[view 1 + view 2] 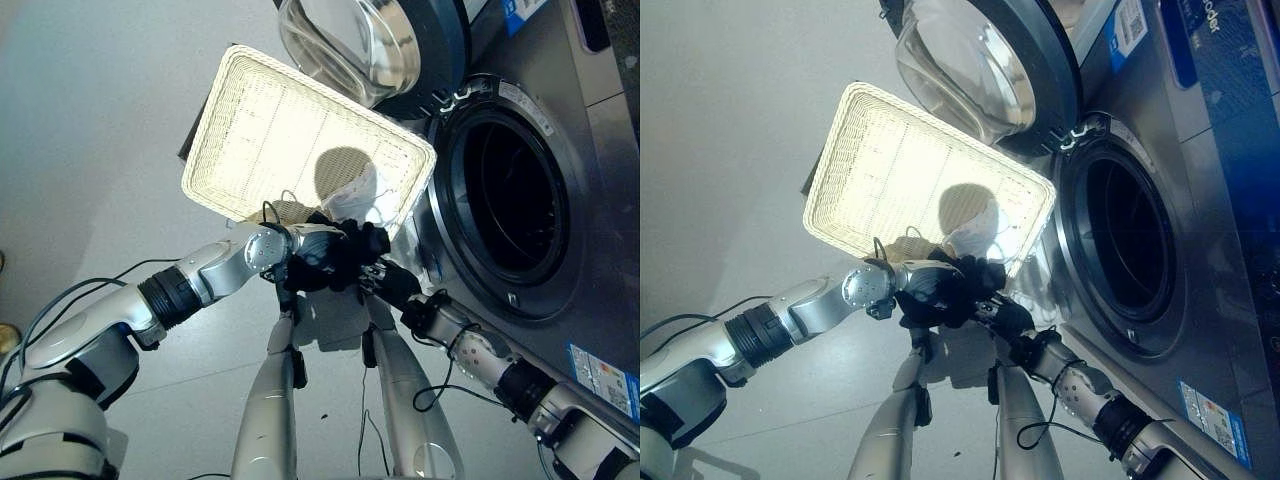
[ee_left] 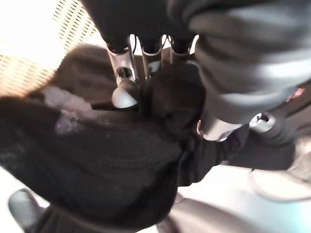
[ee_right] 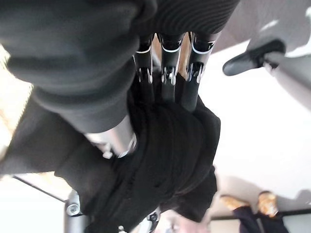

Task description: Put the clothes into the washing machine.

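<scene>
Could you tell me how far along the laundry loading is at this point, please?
Done: the washing machine door is open and the drum looks dark, with nothing seen inside. In hand: the left robot hand and right robot hand both grip a black garment at the basket's near edge; a white piece of clothing lies in the basket. Left: carrying the garment into the drum, then the white one.

Black knitted matt cloth (image 2: 112, 160); pale woven wicker basket (image 1: 270, 130); brushed metal washing machine (image 1: 600, 200) with glossy glass door (image 1: 350, 45).

Head eyes look down; wrist cameras close.
</scene>
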Controlling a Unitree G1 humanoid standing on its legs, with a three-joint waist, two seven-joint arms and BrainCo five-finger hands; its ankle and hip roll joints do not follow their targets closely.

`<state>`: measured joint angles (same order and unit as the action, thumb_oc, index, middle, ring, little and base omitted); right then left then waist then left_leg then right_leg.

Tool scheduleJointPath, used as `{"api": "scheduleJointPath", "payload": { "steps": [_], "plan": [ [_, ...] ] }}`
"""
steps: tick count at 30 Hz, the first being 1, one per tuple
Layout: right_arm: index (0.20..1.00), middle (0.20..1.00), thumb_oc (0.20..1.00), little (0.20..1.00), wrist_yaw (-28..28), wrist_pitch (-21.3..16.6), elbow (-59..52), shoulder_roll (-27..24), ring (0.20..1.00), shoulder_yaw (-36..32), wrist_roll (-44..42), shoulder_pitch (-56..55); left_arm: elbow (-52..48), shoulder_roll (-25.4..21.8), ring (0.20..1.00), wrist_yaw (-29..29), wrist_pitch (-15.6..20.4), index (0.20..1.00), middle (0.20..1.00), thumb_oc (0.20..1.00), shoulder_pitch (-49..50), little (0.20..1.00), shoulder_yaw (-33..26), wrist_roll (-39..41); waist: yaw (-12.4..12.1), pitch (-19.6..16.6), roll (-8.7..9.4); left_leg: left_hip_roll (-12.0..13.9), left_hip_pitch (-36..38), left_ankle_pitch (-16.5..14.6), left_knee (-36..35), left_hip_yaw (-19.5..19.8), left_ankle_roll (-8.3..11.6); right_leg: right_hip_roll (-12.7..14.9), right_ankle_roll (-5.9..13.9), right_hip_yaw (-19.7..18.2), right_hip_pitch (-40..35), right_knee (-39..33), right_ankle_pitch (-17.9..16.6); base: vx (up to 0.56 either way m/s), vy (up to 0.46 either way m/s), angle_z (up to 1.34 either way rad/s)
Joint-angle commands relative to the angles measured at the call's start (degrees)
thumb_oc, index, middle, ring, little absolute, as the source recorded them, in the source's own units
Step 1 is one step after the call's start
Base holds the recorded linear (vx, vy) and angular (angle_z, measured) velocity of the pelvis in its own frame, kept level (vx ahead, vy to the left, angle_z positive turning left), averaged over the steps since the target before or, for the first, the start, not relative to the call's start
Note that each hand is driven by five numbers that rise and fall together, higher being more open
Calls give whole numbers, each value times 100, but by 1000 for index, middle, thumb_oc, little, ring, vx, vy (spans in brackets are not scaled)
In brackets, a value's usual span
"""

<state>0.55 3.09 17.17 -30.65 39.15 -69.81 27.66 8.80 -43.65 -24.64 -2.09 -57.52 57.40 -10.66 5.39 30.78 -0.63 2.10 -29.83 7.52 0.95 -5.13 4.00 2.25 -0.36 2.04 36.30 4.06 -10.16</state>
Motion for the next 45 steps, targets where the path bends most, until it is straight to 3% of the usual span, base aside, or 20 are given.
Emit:
{"api": "scheduleJointPath", "payload": {
  "steps": [1, 3, 9, 10, 11, 12, 17, 20, 27, 28, 29, 30, 32, 33, 36, 37, 40, 41, 44, 45],
  "plan": [
    [200, 200, 200, 200, -178, 72, -605, 375, 200, -10, -17, 405, -705, 391, 200, -144, 386, 200, 200, 200, 230, 200, 72, -60, 122, -99, -137, -464, -394, -145, 391, 180, -192, -363, 326, -83, 18, 618, 672, 0, 0, 0],
    [200, 200, 200, 200, -193, 334, -516, 356, 200, -23, -312, 409, -724, 376, 200, -137, 405, 200, 200, 200, 188, 200, 77, -1, 123, -99, -127, -447, -358, -196, 433, 185, -192, -360, 317, -71, -13, 659, 730, 41, -21, 0],
    [200, 200, 200, 200, -190, 401, -388, 443, 200, -136, -520, 363, -698, 438, 200, 112, 440, 200, 200, 200, 173, 200, 3, -88, 70, -99, -70, -414, -426, -222, 498, 138, -177, -320, 337, 98, 32, 704, 754, 29, -58, 1],
    [200, 200, 200, 200, -162, 447, -378, 469, 200, -156, -605, 346, -680, 451, 241, 271, 436, 241, 241, 241, 199, 241, -21, -95, 65, -99, -65, -410, -433, -226, 500, 130, -175, -315, 340, 118, 40, 705, 756, 3, -33, 2],
    [200, 200, 200, 200, -143, 451, -366, 477, 200, -172, -629, 356, -686, 459, 558, 446, 402, 558, 558, 558, 218, 558, -64, -73, 58, -99, -69, -403, -482, -207, 509, 121, -174, -314, 337, 127, 87, 706, 732, 0, 0, 0],
    [200, 200, 200, 200, -128, 430, -350, 496, 200, -190, -669, 314, -685, 475, 1000, 608, 382, 1000, 1000, 1000, 283, 1000, -116, -96, 53, -99, -71, -400, -456, -228, 509, 117, -174, -312, 335, 135, 65, 720, 765, 0, 0, 0],
    [200, 200, 200, 200, -114, 475, -150, 574, 200, -431, -1026, 94, -542, 448, 1000, 1802, 583, 1000, 1000, 1000, 591, 1000, -516, -162, -4, -99, -105, -392, -506, -226, 537, 145, -164, -309, 313, 176, 88, 807, 848, 9, -30, -1],
    [200, 200, 200, 200, -302, 206, 177, 648, 200, -727, -1286, -109, -337, 424, 1000, 2689, 732, 1000, 1000, 1000, 944, 1000, -1000, 155, -76, -99, -150, -391, -521, -231, 587, 164, -146, -295, 306, 222, 87, 898, 909, 13, -51, -2],
    [200, 200, 200, 200, -474, -203, 345, 728, 200, -1044, -1579, -262, -92, 443, 1000, 3313, 670, 1000, 1000, 1000, 1315, 1000, -1427, 587, -135, -99, -184, -399, -505, -228, 595, 163, -125, -252, 315, 319, 61, 920, 925, 6, -38, -1],
    [200, 200, 200, 200, -799, -706, 363, 784, 200, -1315, -2012, -362, 183, 408, 1000, 3903, 541, 1000, 1000, 1000, 1617, 1000, -1781, 950, -167, -99, -217, -400, -494, -225, 591, 127, -107, -226, 319, 376, 49, 918, 940, 8, -60, 1],
    [200, 200, 200, 200, -799, -706, 363, 784, 200, -1315, -2012, -362, 183, 408, 1000, 3903, 541, 1000, 1000, 1000, 1617, 1000, -1781, 950, -167, -99, -217, -400, -494, -225, 591, 127, -107, -226, 319, 376, 49, 918, 940, 12, -85, 2],
    [200, 200, 200, 200, -1126, -1045, 401, 859, 200, -1601, -2584, -450, 559, 361, 1000, 4517, 425, 1000, 1000, 1000, 1883, 1000, -2075, 1186, -188, -99, -248, -410, -484, -228, 602, 128, -91, -216, 320, 400, 40, 940, 964, 7, -33, 1],
    [200, 200, 200, 200, -1126, -1045, 401, 859, 200, -1601, -2584, -450, 559, 361, 1000, 4517, 425, 1000, 1000, 1000, 1883, 1000, -2075, 1186, -188, -99, -248, -410, -484, -228, 602, 128, -91, -216, 320, 400, 40, 940, 964, 4, -17, 0],
    [200, 200, 200, 200, -1268, -1309, 434, 898, 200, -1792, -2943, -461, 805, 344, 1000, 4969, 244, 1000, 1000, 1000, 2040, 1000, -2278, 1377, -203, -99, -276, -413, -482, -223, 605, 128, -75, -206, 320, 404, 31, 962, 989, 0, 0, 0],
    [200, 200, 200, 200, -1268, -1309, 434, 898, 200, -1792, -2943, -461, 805, 344, 1000, 4969, 244, 1000, 1000, 1000, 2040, 1000, -2278, 1377, -203, -99, -276, -413, -482, -223, 605, 128, -75, -206, 320, 404, 31, 962, 989, 0, 0, 0],
    [200, 200, 200, 200, -1430, -1615, 633, 916, 200, -2420, -3677, -426, 1459, 335, 1000, 5596, 245, 1000, 1000, 1000, 2392, 1000, -2911, 1733, -215, -99, -370, -400, -460, -230, 599, 89, -41, -200, 312, 386, 38, 1036, 1076, 0, 0, 0],
    [200, 200, 200, 200, -1299, -2030, 919, 827, 200, -3208, -4303, -183, 2133, 457, 1000, 5808, 424, 1000, 1000, 1000, 2604, 1000, -3485, 2099, -220, -99, -468, -390, -390, -268, 623, 59, -6, -187, 302, 379, 12, 1123, 1160, 62, 19, 12],
    [200, 200, 200, 200, -629, -2617, 1287, 520, 200, -4155, -4319, 445, 2758, 609, 1000, 5655, 699, 1000, 1000, 1000, 2560, 1000, -3774, 2494, -219, -99, -530, -361, -363, -299, 643, 23, 22, -181, 287, 411, 16, 1198, 1220, 42, 21, 6],
    [200, 200, 200, 200, 101, -3470, 1745, 82, 200, -4752, -4319, 1086, 3284, 858, 1000, 5476, 1066, 1000, 1000, 1000, 2539, 1000, -3932, 2800, -217, -99, -575, -357, -344, -334, 670, 15, 29, -197, 260, 408, 18, 1265, 1282, 22, 22, 3],
    [200, 200, 200, 200, 403, -3996, 1950, -175, 200, -4936, -4319, 1363, 3423, 960, 1000, 5414, 1192, 1000, 1000, 1000, 2540, 1000, -3976, 2890, -222, -99, -596, -356, -364, -347, 682, 12, 24, -210, 238, 402, 40, 1280, 1299, 0, 0, 0]
  ]
}}
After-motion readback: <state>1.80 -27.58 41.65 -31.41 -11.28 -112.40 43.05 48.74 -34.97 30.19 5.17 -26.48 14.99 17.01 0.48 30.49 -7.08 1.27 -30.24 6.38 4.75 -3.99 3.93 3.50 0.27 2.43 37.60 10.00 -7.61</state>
